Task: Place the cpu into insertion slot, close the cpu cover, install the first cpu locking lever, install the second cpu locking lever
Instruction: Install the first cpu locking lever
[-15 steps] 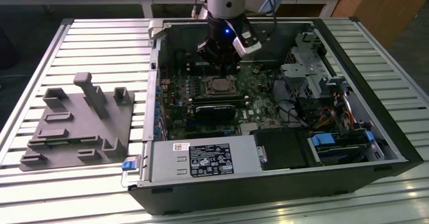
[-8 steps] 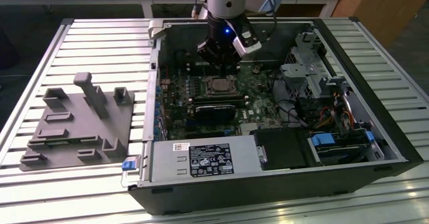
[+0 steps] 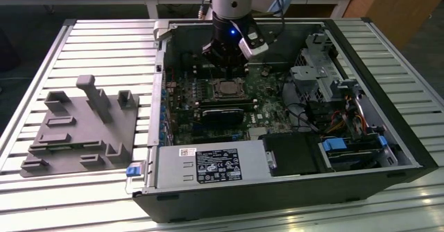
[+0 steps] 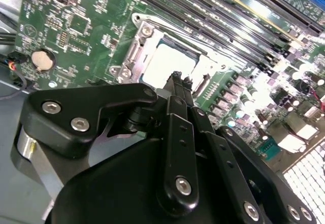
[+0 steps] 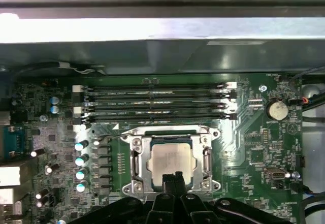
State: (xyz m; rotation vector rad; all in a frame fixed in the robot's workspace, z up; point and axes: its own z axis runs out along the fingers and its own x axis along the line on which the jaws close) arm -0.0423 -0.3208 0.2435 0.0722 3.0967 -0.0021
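Note:
The cpu (image 5: 171, 159) lies flat in its socket on the green motherboard, its silvery-tan top showing through the square window of the cpu cover (image 5: 143, 147). The grey cover frame lies down around the chip. Thin lever rods (image 5: 207, 158) run along two sides of the frame. My gripper (image 5: 172, 177) is shut with nothing between its fingers, its joined tips hovering at the socket's edge just beside the chip. In the second wrist view the black fingertips (image 4: 177, 77) overlap the cpu (image 4: 167, 64) and cover (image 4: 138, 46). In the exterior view my gripper (image 3: 227, 72) hangs right over the cpu (image 3: 226, 88).
Memory slots (image 5: 152, 102) run beside the socket, and a coin battery (image 5: 278, 109) sits further off. A black rectangular block (image 3: 223, 111) lies on the board near the socket. The power supply (image 3: 208, 165), drive cage (image 3: 319, 71) and case walls ring the board. A grey fixture plate (image 3: 80, 128) sits on the slatted table.

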